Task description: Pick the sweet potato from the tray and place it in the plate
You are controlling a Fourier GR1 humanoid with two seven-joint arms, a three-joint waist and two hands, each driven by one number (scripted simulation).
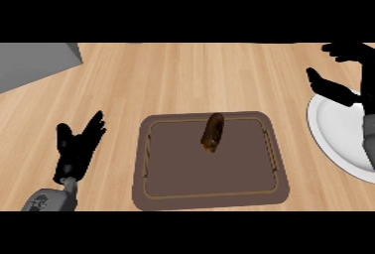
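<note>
The sweet potato lies in the brown tray, near its far edge, untouched. The right hand hovers over the white plate, fingers spread and grasping nothing. The plate holds no food. The left hand is held open above the tabletop. The potato's rounded body may roll away from a badly centred grasp.

Pale wood counter, grain running in planks – matt finish. The tray looks like matt brown plastic; the plate smooth white; the sweet potato rough-skinned, dull brown.
</note>
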